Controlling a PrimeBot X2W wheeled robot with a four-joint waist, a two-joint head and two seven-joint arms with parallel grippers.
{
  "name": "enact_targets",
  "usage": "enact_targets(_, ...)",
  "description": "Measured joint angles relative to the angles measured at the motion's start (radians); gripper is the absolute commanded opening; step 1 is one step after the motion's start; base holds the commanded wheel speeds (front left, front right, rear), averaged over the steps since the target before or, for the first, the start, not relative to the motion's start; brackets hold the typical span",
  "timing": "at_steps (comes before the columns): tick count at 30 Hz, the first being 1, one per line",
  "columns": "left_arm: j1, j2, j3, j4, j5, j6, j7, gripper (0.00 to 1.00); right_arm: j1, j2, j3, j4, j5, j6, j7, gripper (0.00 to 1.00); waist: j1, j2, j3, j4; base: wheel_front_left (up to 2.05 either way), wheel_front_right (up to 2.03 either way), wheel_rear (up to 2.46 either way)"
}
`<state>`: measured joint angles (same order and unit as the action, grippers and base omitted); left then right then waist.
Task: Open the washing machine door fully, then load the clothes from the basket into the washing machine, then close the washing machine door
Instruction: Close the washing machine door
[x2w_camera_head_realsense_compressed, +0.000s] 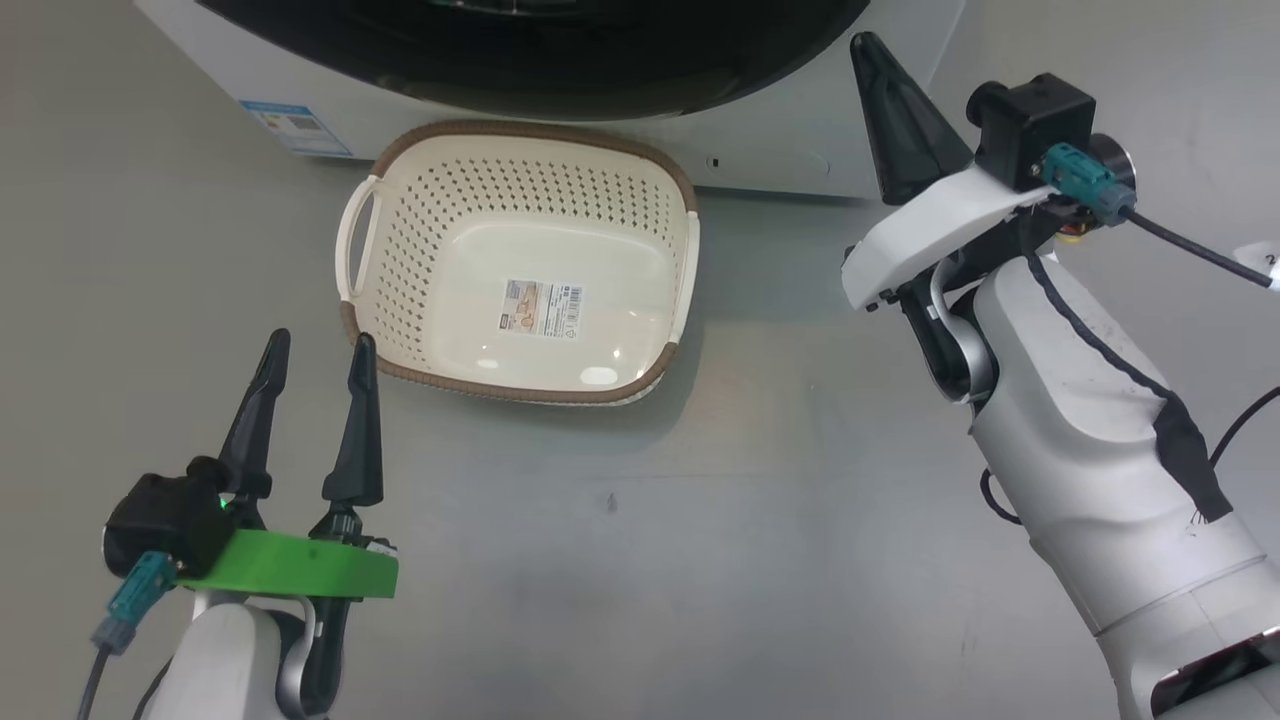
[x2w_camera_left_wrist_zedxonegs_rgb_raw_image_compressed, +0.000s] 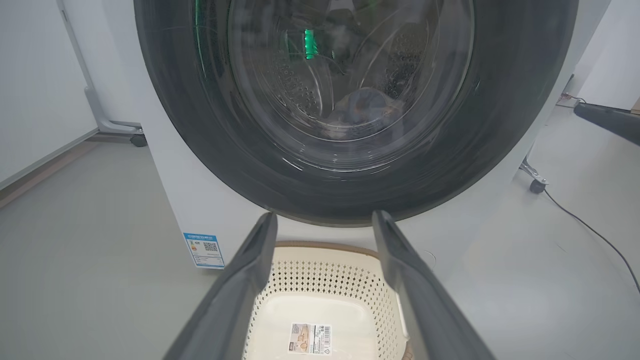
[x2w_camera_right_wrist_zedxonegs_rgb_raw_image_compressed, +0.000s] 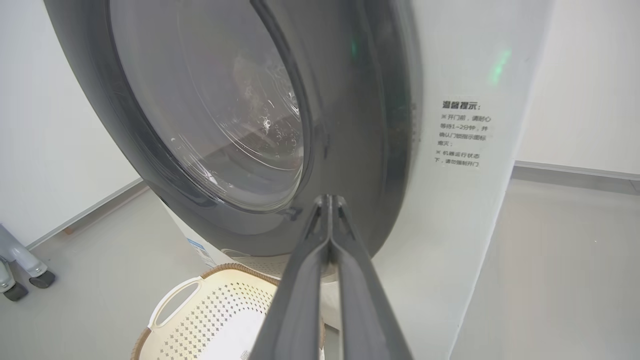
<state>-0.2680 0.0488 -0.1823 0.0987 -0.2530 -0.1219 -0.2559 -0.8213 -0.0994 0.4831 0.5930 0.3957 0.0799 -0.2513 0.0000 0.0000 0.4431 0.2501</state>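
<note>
Presently the right tool (x2w_camera_head_realsense_compressed: 866, 42), fingers together, sits at 2 o'clock of the basket (x2w_camera_head_realsense_compressed: 520, 180); a sideways swing may scrape the washing machine door (x2w_camera_left_wrist_zedxonegs_rgb_raw_image_compressed: 200, 150); left tool (x2w_camera_head_realsense_compressed: 322, 340) fingers apart

Bottom centre: right gripper (x2w_camera_right_wrist_zedxonegs_rgb_raw_image_compressed: 330, 200), 2 long dark fingers pressed together, no gap at the tips, nothing between them. Tips overlapping lower black rim of washing machine door (x2w_camera_right_wrist_zedxonegs_rgb_raw_image_compressed: 210, 125); contact not clear. Upper left to centre: the door, glossy dark rim, bulging clear glass. Right of it: white washing machine (x2w_camera_right_wrist_zedxonegs_rgb_raw_image_compressed: 450, 240) panel with printed text label (x2w_camera_right_wrist_zedxonegs_rgb_raw_image_compressed: 462, 132), green glint (x2w_camera_right_wrist_zedxonegs_rgb_raw_image_compressed: 500, 65) above. Lower left: cream perforated basket (x2w_camera_right_wrist_zedxonegs_rgb_raw_image_compressed: 210, 315), brown rim, 1 handle visible. Far left edge: 2 castors (x2w_camera_right_wrist_zedxonegs_rgb_raw_image_compressed: 40, 278) on grey floor (x2w_camera_right_wrist_zedxonegs_rgb_raw_image_compressed: 550, 280).
</note>
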Motion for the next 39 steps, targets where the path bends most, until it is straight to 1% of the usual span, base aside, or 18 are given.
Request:
enact_targets(9, 0.063, 0.007, 0.057, 0.033, 0.001, 0.0, 0.0, 1.0, 0.118, 0.005, -0.037, -0.008, 0.015, 0.003, 0.0, 0.0, 0.0, 0.0, -0.098, -0.051, 0.0, 0.0, 0.0)
enact_targets(10, 0.071, 0.007, 0.066, 0.037, 0.001, 0.0, 0.0, 1.0, 0.138, 0.005, -0.044, -0.008, 0.019, 0.003, 0.0, 0.17, -0.0001, 0.0, -0.11, -0.056, 0.0, 0.0, 0.0)
enact_targets(12, 0.091, 0.008, 0.086, 0.042, 0.001, 0.0, 0.0, 1.0, 0.179, 0.006, -0.053, -0.009, 0.02, 0.003, 0.0, 0.6, 0.0, 0.0, -0.134, -0.066, 0.0, 0.0, 0.0)
enact_targets(13, 0.101, 0.008, 0.096, 0.045, 0.001, 0.0, 0.0, 1.0, 0.2, 0.007, -0.06, -0.011, 0.021, 0.002, 0.0, 1.0, -0.0001, 0.0, -0.147, -0.071, 0.0, 0.0, 0.0)
enact_targets(19, 0.17, 0.012, 0.142, 0.05, 0.011, 0.0, 0.0, 1.0, 0.311, 0.013, -0.111, -0.037, 0.043, -0.004, 0.0, 1.0, -0.0001, 0.0, -0.219, -0.105, 0.0, 0.0, 0.0)
enact_targets(20, 0.192, 0.016, 0.157, 0.051, 0.014, 0.0, 0.0, 1.0, 0.343, 0.017, -0.117, -0.045, 0.045, -0.009, 0.0, 1.0, 0.0, 0.0, -0.24, -0.119, 0.0, 0.0, 0.0)
enact_targets(25, 0.23, 0.02, 0.177, 0.054, 0.03, 0.0, 0.0, 1.0, 0.416, 0.023, -0.133, -0.063, 0.044, -0.011, 0.0, 1.0, -0.0001, 0.0, -0.278, -0.152, 0.0, 0.0, 0.0)
enact_targets(26, 0.244, 0.021, 0.185, 0.054, 0.041, 0.0, 0.0, 1.0, 0.449, 0.021, -0.145, -0.073, 0.041, -0.012, 0.0, 1.0, -0.0001, 0.0, -0.297, -0.168, 0.0, 0.0, 0.0)
enact_targets(28, 0.257, 0.021, 0.192, 0.054, 0.047, 0.0, 0.0, 1.0, 0.476, -0.004, -0.132, -0.083, -0.001, -0.013, 0.0, 1.0, -0.0001, 0.0, -0.315, -0.183, 0.0, 0.0, 0.0)
enact_targets(29, 0.263, 0.02, 0.197, 0.054, 0.047, 0.0, 0.0, 1.0, 0.488, -0.015, -0.135, -0.091, -0.012, -0.02, 0.0, 1.0, -0.0001, 0.0, -0.324, -0.19, 0.0, 0.0, 0.0)
enact_targets(31, 0.278, 0.02, 0.206, 0.053, 0.049, 0.0, 0.0, 1.0, 0.516, -0.028, -0.136, -0.106, -0.027, -0.021, 0.0, 1.0, -0.0001, 0.0, -0.342, -0.204, 0.0, 0.0, 0.0)
enact_targets(32, 0.287, 0.02, 0.209, 0.053, 0.052, 0.0, 0.0, 1.0, 0.531, -0.03, -0.14, -0.115, -0.03, -0.029, 0.0, 1.0, -0.0001, 0.0, -0.351, -0.21, 0.0, 0.0, 0.0)
enact_targets(39, 0.335, 0.019, 0.222, 0.053, 0.062, 0.0, 0.0, 1.0, 0.618, -0.028, -0.174, -0.169, -0.03, -0.039, 0.0, 1.0, -0.0001, 0.0, -0.4, -0.243, 0.0, 0.0, 0.0)
